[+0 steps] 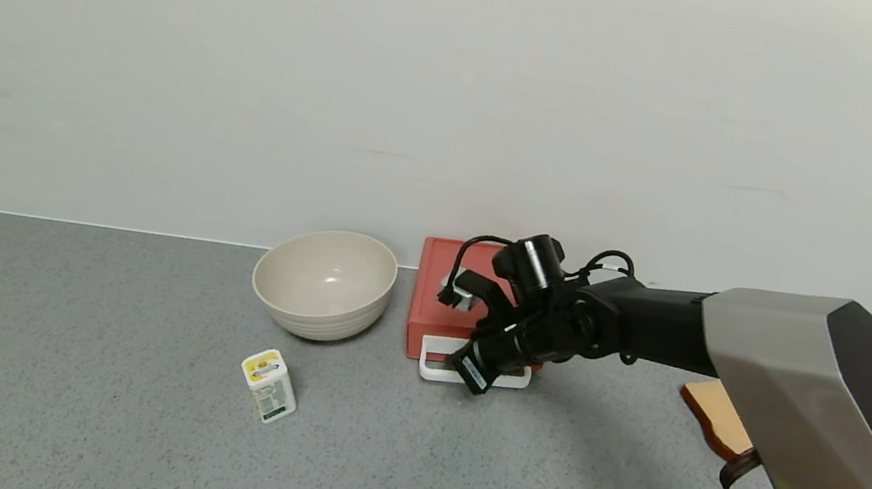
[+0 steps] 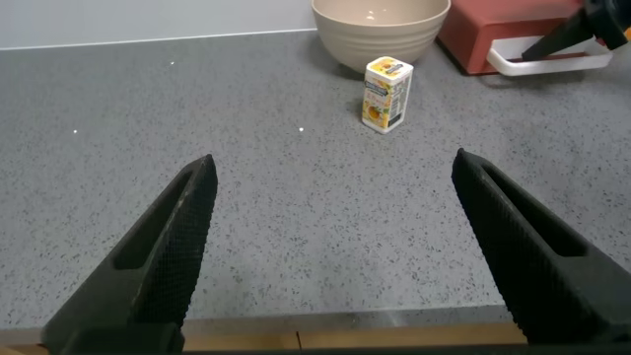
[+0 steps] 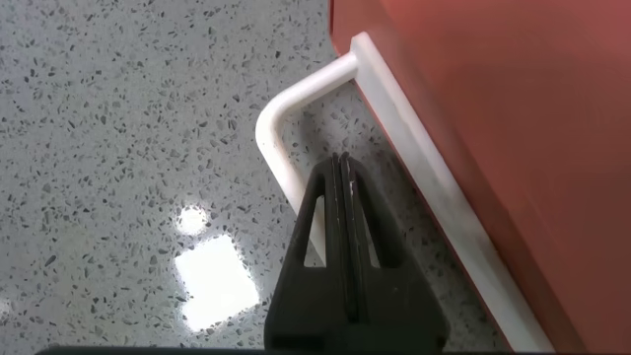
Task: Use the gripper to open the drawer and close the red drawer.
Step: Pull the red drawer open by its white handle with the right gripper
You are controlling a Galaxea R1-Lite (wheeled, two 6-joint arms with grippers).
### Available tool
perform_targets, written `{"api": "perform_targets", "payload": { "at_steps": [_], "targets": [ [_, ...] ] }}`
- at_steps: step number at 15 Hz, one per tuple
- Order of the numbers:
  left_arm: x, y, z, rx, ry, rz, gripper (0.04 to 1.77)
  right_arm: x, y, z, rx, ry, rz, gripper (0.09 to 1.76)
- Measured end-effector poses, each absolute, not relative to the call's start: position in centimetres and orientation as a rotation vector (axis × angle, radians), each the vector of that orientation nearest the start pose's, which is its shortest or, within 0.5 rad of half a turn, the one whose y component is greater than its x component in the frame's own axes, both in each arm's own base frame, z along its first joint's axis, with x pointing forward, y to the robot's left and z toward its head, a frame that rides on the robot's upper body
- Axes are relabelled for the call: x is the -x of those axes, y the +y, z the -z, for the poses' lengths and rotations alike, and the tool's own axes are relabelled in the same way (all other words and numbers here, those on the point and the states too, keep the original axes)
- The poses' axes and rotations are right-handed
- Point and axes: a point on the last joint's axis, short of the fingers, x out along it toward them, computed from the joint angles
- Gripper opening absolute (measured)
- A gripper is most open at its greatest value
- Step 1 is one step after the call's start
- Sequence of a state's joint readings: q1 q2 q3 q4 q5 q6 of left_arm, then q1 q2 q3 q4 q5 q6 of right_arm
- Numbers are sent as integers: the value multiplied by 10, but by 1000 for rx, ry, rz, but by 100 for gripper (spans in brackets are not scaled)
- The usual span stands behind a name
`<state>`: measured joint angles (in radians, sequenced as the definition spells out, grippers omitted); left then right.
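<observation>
The salmon-red drawer [image 1: 433,295] stands against the wall, right of the bowl, with its white loop handle [image 1: 432,363] facing the front. The tray looks pushed in. My right gripper [image 1: 473,373] reaches down from the right. Its fingers are pressed together with nothing between them, and the tip sits inside the loop. The right wrist view shows the shut tip [image 3: 341,163] over the handle bar [image 3: 281,118] beside the red front [image 3: 493,99]. My left gripper [image 2: 335,197] is open and empty, well above the table's front edge, far from the drawer [image 2: 473,39].
A beige bowl [image 1: 324,284] stands left of the drawer. A small white box with a yellow label [image 1: 269,385] stands in front of the bowl. A wooden board [image 1: 715,416] lies at the right, partly under my right arm. The wall runs close behind.
</observation>
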<state>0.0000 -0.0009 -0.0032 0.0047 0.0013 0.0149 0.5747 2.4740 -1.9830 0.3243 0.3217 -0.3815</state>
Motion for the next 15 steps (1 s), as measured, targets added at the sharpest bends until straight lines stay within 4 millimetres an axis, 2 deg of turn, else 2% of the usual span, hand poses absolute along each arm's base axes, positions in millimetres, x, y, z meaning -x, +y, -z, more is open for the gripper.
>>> {"api": "perform_targets", "payload": {
  "at_steps": [15],
  "targets": [
    [23,0,-76,-14,-4,-3,172,-395,280,-93,382,830,-988,11]
  ]
}}
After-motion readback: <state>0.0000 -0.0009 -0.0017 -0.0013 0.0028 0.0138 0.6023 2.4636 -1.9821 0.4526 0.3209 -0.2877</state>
